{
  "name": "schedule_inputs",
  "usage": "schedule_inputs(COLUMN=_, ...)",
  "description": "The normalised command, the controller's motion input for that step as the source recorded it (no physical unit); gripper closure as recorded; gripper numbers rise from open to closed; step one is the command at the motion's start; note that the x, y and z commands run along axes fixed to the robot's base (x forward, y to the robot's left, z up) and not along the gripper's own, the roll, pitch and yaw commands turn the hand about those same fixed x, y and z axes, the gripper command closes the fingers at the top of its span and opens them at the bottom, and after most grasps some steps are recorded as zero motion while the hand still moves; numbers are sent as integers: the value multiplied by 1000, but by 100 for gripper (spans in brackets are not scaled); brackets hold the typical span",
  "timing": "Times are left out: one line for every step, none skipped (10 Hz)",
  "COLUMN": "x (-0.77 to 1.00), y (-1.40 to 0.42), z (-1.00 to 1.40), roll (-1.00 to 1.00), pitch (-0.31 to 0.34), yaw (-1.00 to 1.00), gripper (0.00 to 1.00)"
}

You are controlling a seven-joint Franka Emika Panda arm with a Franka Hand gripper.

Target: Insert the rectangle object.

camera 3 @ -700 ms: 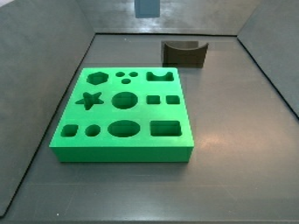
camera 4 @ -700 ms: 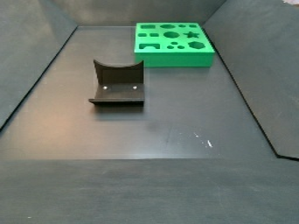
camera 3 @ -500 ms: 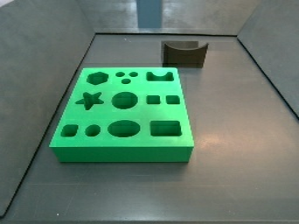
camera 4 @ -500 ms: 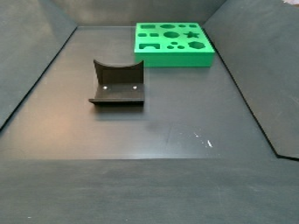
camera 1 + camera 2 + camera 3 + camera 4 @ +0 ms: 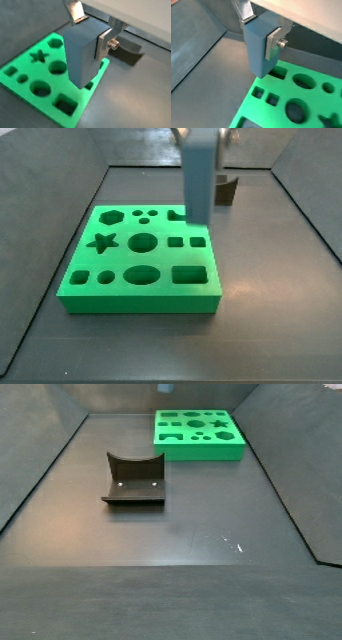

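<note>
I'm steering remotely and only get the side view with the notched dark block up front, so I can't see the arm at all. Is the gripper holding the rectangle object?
Observer: Yes. In a wrist view the gripper is clamped on the top end of the rectangle object, which hangs upright.
Operator: Where is it relative to the green board?
Observer: In a side view the rectangle object's lower end hangs over the green board, appearing near the notched hole at the board's far edge.
Operator: Is it over the largest rectangular hole?
Observer: No. That hole sits at the board's near corner, uncovered, close to the block's lower end.
</note>
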Motion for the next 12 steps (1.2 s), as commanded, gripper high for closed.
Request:
schedule_inputs(x=89, y=-223, z=-266, roll=123, pitch=-46, yaw=-911, gripper=100)
schedule_inputs(x=40, y=-120, z=-217, roll=94, pitch=-27, yaw=-980, gripper=100)
schedule_inputs(x=26, y=-103, z=-211, roll=84, pitch=-27, yaw=-991, gripper=100)
schedule_inputs(x=0, y=-57, z=-209, roll=51, pitch=-11, yaw=-1000, gripper=100)
schedule_inputs(x=0, y=0, z=-209, roll=39, pitch=-1, yaw=-1000, gripper=100)
schedule_inputs(x=0, y=0, z=-226, roll=34, pitch=-1, yaw=-1000, gripper=100)
schedule_inputs(x=0, y=-6, z=-326, roll=0, pitch=0, yaw=-1000, gripper=100)
schedule_inputs(x=0, y=-3, z=-329, roll=0, pitch=0, yaw=-1000, gripper=100)
schedule_inputs(x=0, y=-6, z=-323, roll=0, pitch=0, yaw=-1000, gripper=100)
schedule_inputs(x=0, y=-6, z=-317, roll=0, pitch=0, yaw=-1000, gripper=100)
schedule_inputs(x=0, y=-6, z=-311, roll=0, pitch=0, yaw=-1000, gripper=100)
schedule_inputs(x=0, y=-14, z=-291, roll=0, pitch=0, yaw=-1000, gripper=100)
